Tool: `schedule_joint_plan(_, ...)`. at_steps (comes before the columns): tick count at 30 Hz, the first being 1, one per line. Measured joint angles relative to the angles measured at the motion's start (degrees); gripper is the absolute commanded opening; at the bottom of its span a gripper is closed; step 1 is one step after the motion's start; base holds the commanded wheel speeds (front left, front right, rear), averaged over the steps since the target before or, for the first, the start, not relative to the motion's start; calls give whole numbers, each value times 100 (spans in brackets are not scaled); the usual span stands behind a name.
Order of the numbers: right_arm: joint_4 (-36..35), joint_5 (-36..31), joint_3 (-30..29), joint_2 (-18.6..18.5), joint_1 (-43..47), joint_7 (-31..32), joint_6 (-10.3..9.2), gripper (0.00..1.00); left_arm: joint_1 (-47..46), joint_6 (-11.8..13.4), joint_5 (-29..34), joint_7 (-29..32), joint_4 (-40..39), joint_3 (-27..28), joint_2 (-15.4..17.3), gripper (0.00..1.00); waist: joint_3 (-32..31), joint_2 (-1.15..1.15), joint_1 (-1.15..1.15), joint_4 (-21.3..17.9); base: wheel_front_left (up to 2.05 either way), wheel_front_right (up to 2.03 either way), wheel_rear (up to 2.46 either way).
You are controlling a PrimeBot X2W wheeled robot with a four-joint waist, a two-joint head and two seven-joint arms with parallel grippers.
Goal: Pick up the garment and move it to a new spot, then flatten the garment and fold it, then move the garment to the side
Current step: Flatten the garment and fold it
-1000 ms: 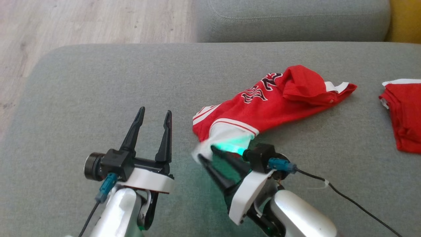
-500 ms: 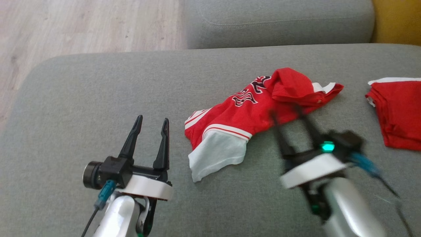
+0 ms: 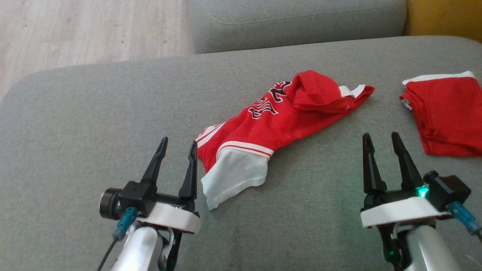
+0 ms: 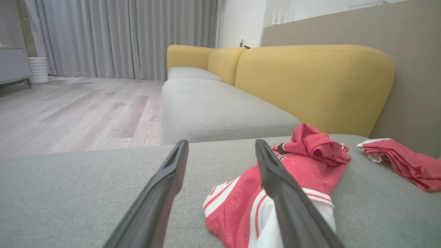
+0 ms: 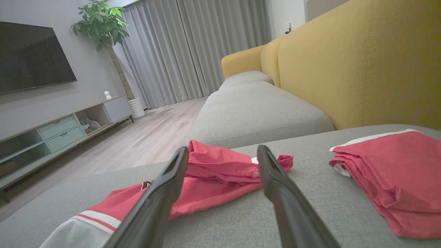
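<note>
Pale wooden floor (image 3: 75,30) shows at the upper left of the head view, beyond the rounded edge of the grey sofa seat (image 3: 75,124) that carries everything. At the lower left the left claw (image 3: 178,142) hovers over the seat, its two dark fingers spread with nothing between them. Its right fingertip stands just beside the near end of the garment. The garment (image 3: 263,124), a red jersey with white trim and dark lettering, lies crumpled in the middle of the seat. It runs slantwise from a white panel near the left claw up to a bunched red fold farther back and to the right, and no claw grips it. At the lower right the right claw (image 3: 380,135) is likewise open and empty, fingers pointing away from the robot, apart from the garment, with a green light glowing at its base. Farther right a second red cloth (image 3: 448,113) with a white border lies flatter, well apart from the jersey. A yellow cushion (image 3: 444,17) shows in the top right corner
</note>
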Motion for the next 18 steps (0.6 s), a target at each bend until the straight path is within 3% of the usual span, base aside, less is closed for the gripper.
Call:
schedule_joint_plan(4, 1, 47, 89, 0, -1, -20, 0, 100, -18, 2, -19, 102, 309, -54, -4, 100, 26, 0, 0, -71, 0, 0, 0)
schedule_joint_plan(10, 9, 51, 229, 1, -12, -44, 0, 100, -415, 51, -90, 766, 1000, -64, 11, 100, 172, 0, 0, -232, 0, 0, 0)
schedule_joint_plan(18, 34, 103, 300, 1, -228, -52, 0, 100, -1425, -131, -160, 1652, 1931, -120, 92, 100, 493, 0, 1, -591, 0, 0, 0)
